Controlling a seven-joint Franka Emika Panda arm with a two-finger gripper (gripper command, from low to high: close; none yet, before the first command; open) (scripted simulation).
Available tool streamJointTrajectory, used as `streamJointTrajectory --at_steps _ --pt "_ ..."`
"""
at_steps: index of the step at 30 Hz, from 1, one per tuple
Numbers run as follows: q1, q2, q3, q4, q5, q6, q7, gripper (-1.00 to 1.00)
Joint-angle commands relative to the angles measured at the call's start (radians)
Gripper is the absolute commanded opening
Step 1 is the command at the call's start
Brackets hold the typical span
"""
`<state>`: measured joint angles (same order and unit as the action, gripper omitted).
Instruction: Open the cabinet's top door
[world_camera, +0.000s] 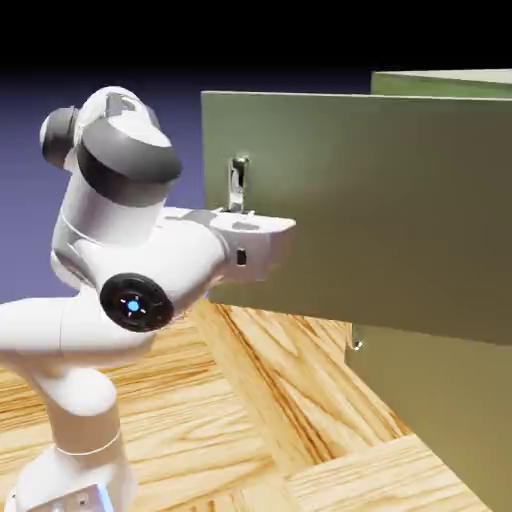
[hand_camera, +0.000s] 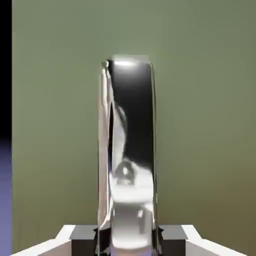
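"Where does everything sit, taking the cabinet (world_camera: 440, 76) as the landmark?"

"The top door (world_camera: 360, 200) stands swung out from the cabinet's front, its free edge well apart from the body. The gripper (hand_camera: 129, 245) is at that outer edge, its fingers closed on the upper handle (hand_camera: 131, 130), one on either side of the bar."

"What could spoil it?"

"The grip, I'd say. The handle is smooth and shiny, so if the hand pulls straight away from the cabinet instead of following the door's arc, the fingers could slide off or twist against the bar."

"And the arm (world_camera: 115, 225)?"

"It looks folded close on the side away from the cabinet. More swing may cramp its wrist and stall the door. The lower handle (world_camera: 356, 338), on the cabinet's front, seems a small worry."
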<state>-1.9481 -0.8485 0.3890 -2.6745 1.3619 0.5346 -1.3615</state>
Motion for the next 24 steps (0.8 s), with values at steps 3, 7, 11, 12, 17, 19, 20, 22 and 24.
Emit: streamJointTrajectory --at_steps 3,7,11,12,17,19,20,22,24 --pt "-0.009 0.109 0.006 0.076 -0.097 0.001 -0.078 -1.0" --pt "-0.011 0.254 0.015 0.184 -0.213 0.008 -0.16 -1.0" --pt "-0.008 0.399 0.027 0.301 -0.315 0.013 -0.217 -1.0" --pt "-0.007 0.435 0.03 0.332 -0.338 0.014 -0.228 -1.0" --pt "0.003 0.616 0.05 0.496 -0.441 0.012 -0.259 -1.0" --pt "0.009 0.689 0.059 0.565 -0.477 0.007 -0.262 -1.0" --pt "0.012 0.725 0.063 0.601 -0.494 0.004 -0.261 -1.0" --pt "0.02 0.796 0.073 0.674 -0.524 -0.004 -0.256 -1.0" --pt "0.03 0.865 0.082 0.746 -0.55 -0.015 -0.246 -1.0"
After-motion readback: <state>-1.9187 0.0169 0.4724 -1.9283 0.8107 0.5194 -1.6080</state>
